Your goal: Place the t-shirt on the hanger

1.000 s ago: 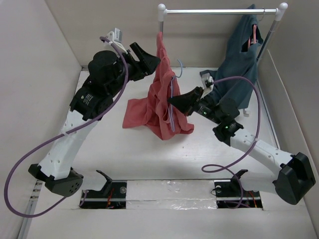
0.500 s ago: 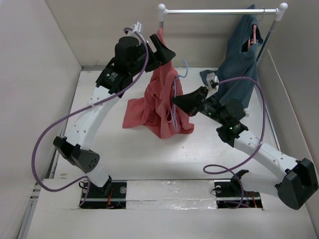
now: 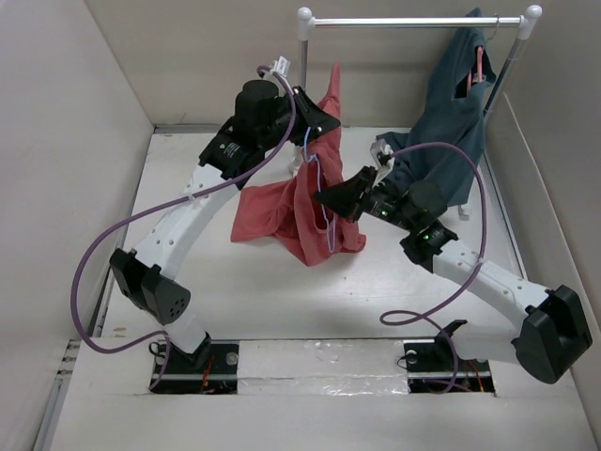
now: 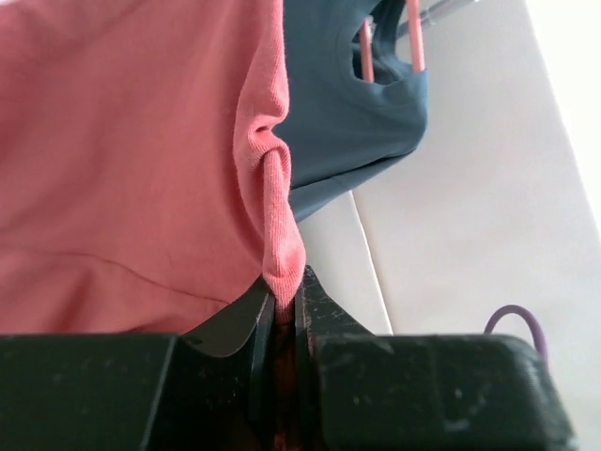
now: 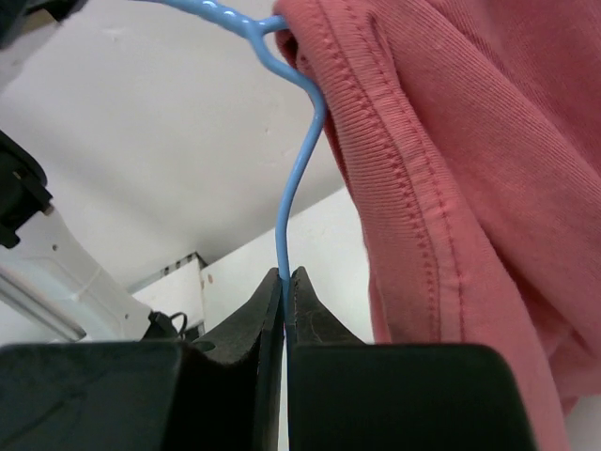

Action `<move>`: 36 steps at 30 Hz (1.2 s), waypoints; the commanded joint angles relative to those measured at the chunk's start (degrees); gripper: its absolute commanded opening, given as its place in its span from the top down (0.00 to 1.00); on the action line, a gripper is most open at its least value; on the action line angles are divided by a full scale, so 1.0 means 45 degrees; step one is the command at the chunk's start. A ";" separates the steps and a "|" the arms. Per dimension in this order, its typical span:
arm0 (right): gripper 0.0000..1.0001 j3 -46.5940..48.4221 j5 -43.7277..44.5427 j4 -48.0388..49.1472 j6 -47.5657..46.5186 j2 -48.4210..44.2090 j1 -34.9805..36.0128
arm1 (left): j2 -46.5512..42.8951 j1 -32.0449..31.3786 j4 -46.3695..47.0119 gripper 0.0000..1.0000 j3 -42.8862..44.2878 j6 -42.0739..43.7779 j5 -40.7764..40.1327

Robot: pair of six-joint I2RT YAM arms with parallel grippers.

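mid-dressing, it seems: left hand (image 4: pixel 285 303) pinched tight on a t-shirt (image 4: pixel 122 141) fold, right hand (image 5: pixel 285 278) clamped on the hanger (image 5: pixel 297 178); next, draw cloth over the wire.

The t-shirt (image 3: pixel 291 211) hangs with the hanger (image 5: pixel 297 183) against it, left of the garment (image 3: pixel 455 103) on the rail (image 3: pixel 413 21).

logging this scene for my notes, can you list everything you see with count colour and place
t-shirt: one, coral-red, mid-table, top lifted, hem on the table
hanger: one, pale-blue wire, against the t-shirt
garment: one, dark teal, hanging back right
pink hanger: one, pink, inside the garment's neck
rail: one, silver with white ends, at the back
table: one, white, walled
left fingers: black, pinching a t-shirt fold
right fingers: black, pinching the hanger wire
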 commanded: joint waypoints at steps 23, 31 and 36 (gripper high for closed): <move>1.00 -0.2842 0.2624 -0.6788 -0.0456 -0.4535 -0.0617 | -0.1334 0.1042 0.2660 1.00 -0.2309 -0.1830 0.0522; 0.39 -0.2673 0.5943 -0.7708 -0.1351 -0.3389 0.0380 | -0.1176 0.1042 0.2465 1.00 -0.1957 -0.1968 0.0679; 0.32 -0.1578 0.5496 -0.7475 -0.1961 -0.1179 0.0380 | -0.1254 0.1042 0.2445 1.00 -0.2074 -0.2007 0.0679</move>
